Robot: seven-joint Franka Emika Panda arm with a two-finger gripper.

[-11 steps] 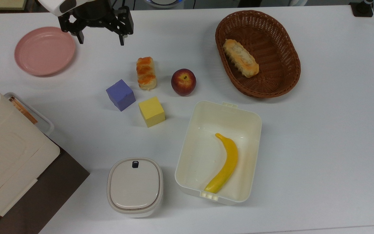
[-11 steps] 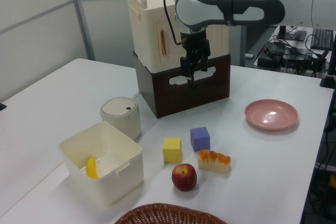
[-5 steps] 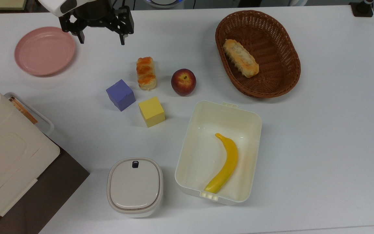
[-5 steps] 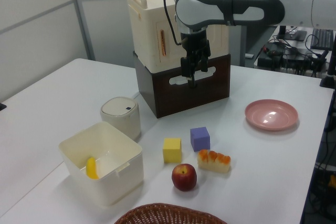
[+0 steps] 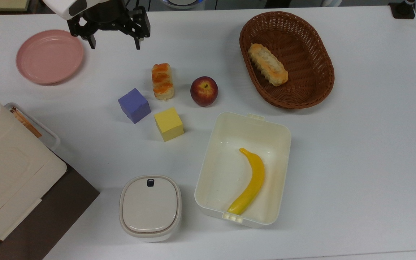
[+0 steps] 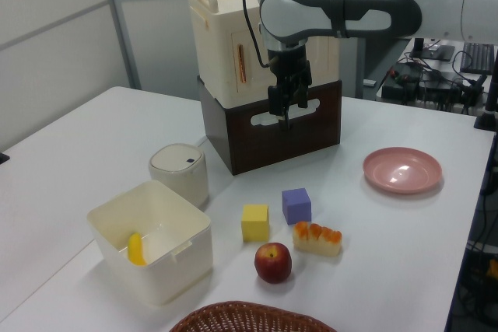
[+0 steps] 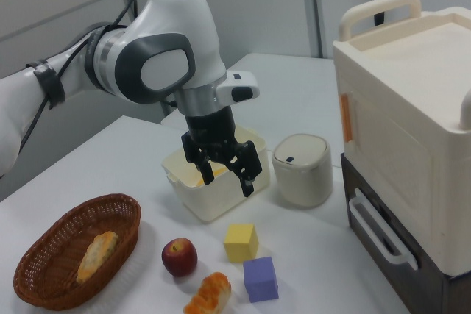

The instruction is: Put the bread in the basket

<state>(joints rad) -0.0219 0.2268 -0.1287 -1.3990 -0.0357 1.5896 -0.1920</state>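
Observation:
The bread [image 5: 163, 81] is a short bun with an orange-golden glazed top. It lies on the white table between a purple cube and an apple, also seen in the left view [image 6: 317, 238] and the right view [image 7: 208, 293]. The basket [image 5: 316, 47], dark-brown oval wicker, stands at the top view's upper right and holds a longer ridged loaf [image 5: 267, 64]. My gripper [image 5: 115, 46] hangs open and empty above the table, up and to the left of the bread in the top view, well apart from it. The right view shows the gripper [image 7: 228, 182] with its fingers spread.
A red apple [image 5: 204, 91], a purple cube [image 5: 134, 105] and a yellow cube [image 5: 168, 124] crowd the bread. A cream box [image 5: 211, 144] holds a banana [image 5: 251, 180]. A pink plate [image 5: 50, 56], a lidded pot [image 5: 150, 207] and a big cream case [image 5: 9, 173] stand on the top view's left.
The gripper has drifted slightly to the top view's right, still open. Nothing on the table has moved.

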